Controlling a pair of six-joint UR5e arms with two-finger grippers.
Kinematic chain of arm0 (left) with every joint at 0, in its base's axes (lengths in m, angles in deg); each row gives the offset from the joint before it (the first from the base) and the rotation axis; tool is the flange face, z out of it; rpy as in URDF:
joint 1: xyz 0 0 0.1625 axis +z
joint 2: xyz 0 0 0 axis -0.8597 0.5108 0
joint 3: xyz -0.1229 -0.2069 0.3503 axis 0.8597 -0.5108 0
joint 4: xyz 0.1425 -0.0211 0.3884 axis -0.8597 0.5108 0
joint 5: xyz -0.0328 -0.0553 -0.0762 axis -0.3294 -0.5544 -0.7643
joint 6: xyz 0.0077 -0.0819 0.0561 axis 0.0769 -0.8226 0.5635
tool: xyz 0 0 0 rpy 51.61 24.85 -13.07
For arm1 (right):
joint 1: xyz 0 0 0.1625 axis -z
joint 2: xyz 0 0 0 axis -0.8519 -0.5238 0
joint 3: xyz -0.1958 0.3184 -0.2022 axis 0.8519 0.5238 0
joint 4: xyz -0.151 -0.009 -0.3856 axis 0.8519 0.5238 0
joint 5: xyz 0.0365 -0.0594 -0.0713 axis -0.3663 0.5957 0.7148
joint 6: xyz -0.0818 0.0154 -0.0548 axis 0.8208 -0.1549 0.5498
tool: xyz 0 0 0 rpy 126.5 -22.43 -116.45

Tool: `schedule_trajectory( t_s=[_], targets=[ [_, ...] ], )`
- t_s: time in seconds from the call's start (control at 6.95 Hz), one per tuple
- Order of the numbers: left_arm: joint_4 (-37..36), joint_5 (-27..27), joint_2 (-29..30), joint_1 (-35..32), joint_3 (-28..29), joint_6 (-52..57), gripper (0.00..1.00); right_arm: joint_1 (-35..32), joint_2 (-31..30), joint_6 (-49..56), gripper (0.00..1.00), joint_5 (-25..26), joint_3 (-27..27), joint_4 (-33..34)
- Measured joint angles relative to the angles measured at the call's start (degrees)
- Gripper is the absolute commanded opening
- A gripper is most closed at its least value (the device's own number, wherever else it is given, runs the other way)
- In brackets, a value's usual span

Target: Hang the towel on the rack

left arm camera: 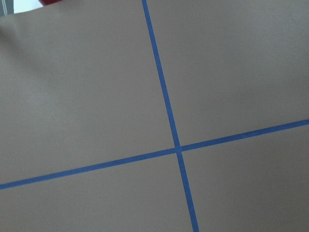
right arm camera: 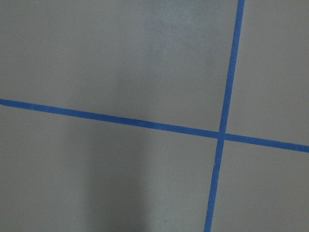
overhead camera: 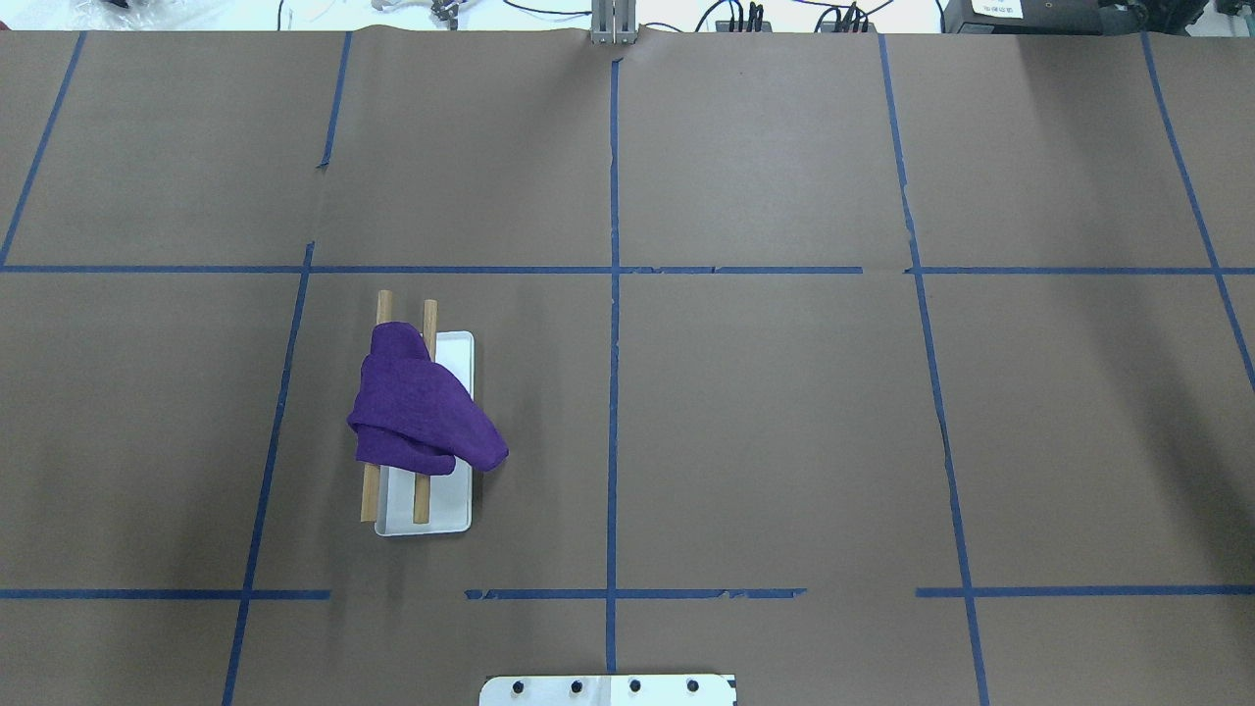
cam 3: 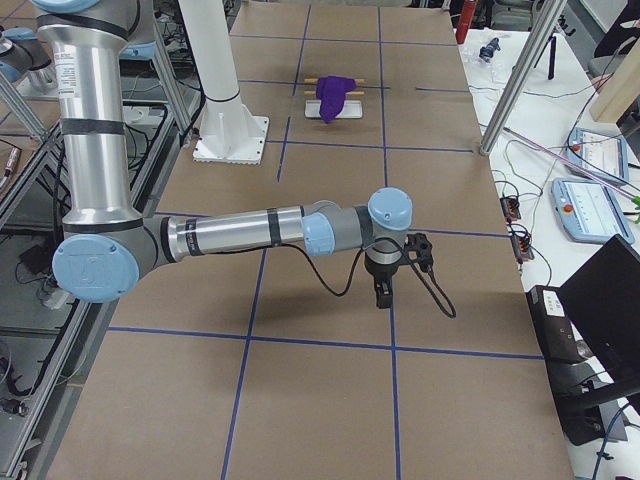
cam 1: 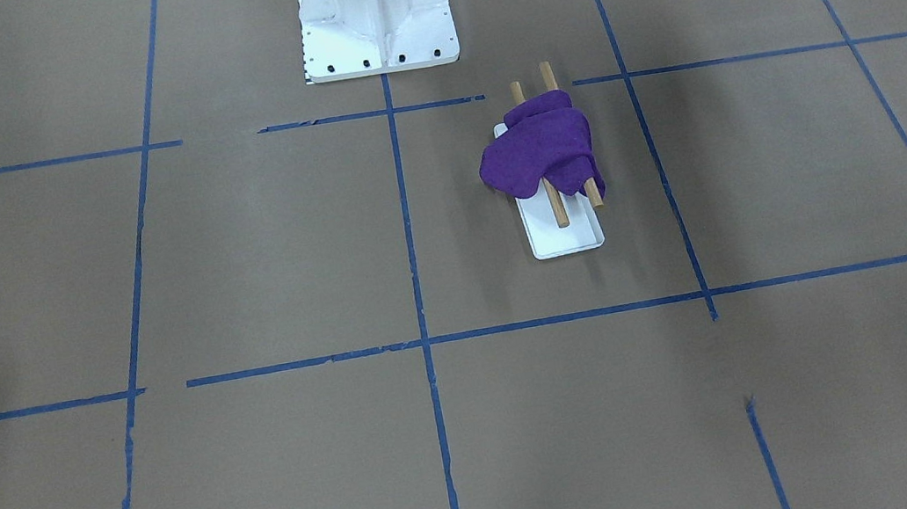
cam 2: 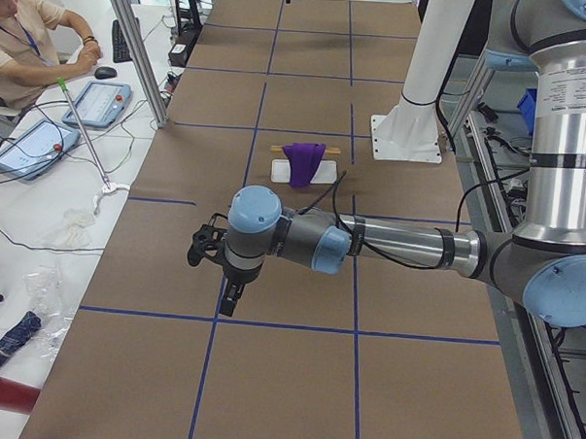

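Above the table (cam 2: 276, 384), left claw (cam 2: 230, 300) pointing down

There is one towel (overhead camera: 417, 412), one rack (overhead camera: 446, 490) with two rods (overhead camera: 384, 306) and one base (cam 1: 562, 239), one desk (overhead camera: 765, 412) and one pedestal (cam 1: 377, 25). Two arms show, a left arm (cam 2: 399, 246) and a right arm (cam 3: 240, 232), each with one hand: left hand (cam 2: 229, 304), right hand (cam 3: 382, 296). One person (cam 2: 24, 33), two tablets (cam 2: 99, 102).

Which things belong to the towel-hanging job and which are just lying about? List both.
Job:
purple towel, draped across both rods
rack

Lying about:
white pedestal
control tablet, on the side table
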Motion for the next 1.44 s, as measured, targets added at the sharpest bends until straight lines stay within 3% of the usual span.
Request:
schedule_trajectory(
  t_s=[0.29,0.72,1.01,1.44],
  targets=[
    [-2.78,-1.1,-2.35,-0.15,-0.22,3.73,1.0,-1.14,-1.71,1.52,1.0,-1.87,0.22,-0.45],
    [-2.73,-1.99,-4.16,0.03,-0.4,4.8,1.0,-1.11,-1.8,1.32,1.0,1.09,-2.36,-0.36],
    [-3.51,-6.02,-4.33,0.66,-0.53,0.84,1.0,-0.89,-1.95,1.19,1.0,1.35,-2.58,-0.35],
    [-3.75,-7.12,-5.2,3.65,-1.49,-4.41,1.0,-0.35,-2.27,-2.46,1.0,0.87,-2.6,-0.39]
  ],
)
